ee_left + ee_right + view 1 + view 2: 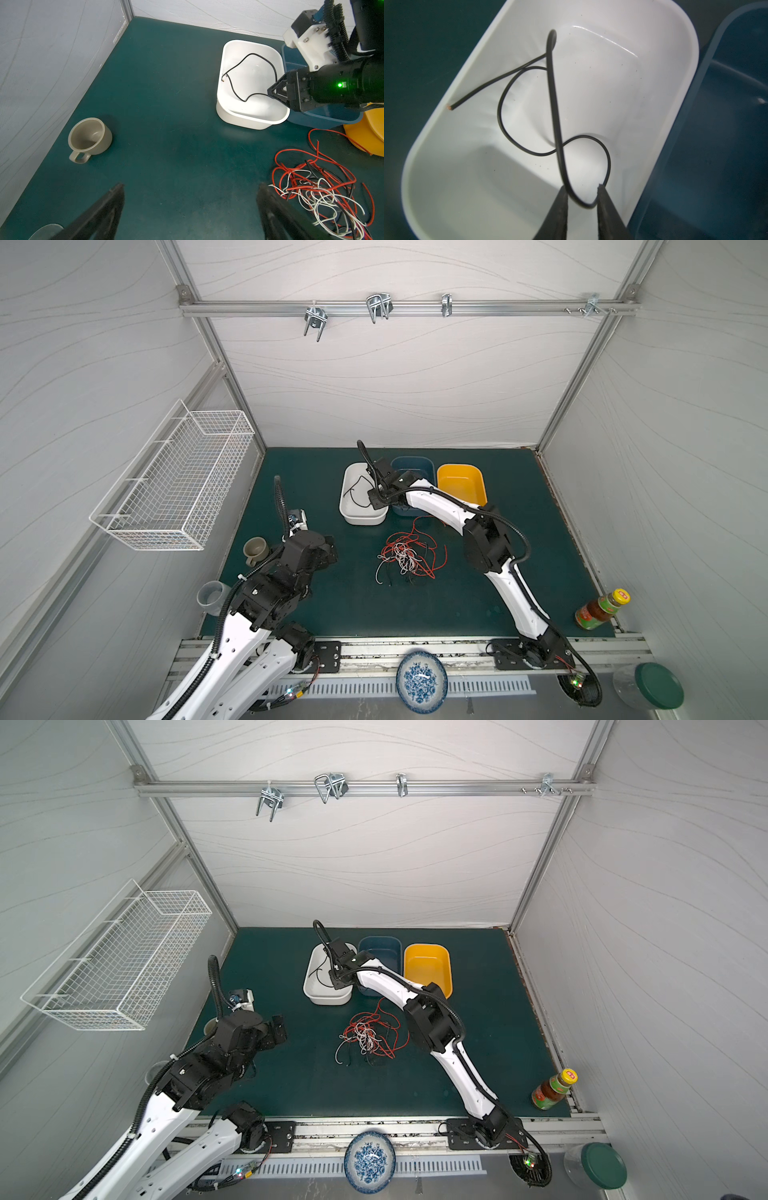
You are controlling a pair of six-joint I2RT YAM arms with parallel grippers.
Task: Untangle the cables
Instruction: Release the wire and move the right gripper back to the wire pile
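Right gripper (581,190) hangs over the white tray (467,187), jaws slightly parted around a black cable (553,93) that coils in the tray. We judge one cable sorted. The tangle (409,558) is left on the mat (498,593), near the wide-open left gripper (191,187). We cannot trace its knots, and the arm hides part of the blue tray (409,466).

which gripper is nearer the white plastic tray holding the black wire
Right. The right gripper is over the white plastic tray, jaws parted around the thin black wire. The left gripper hangs open above the green mat, apart from it.
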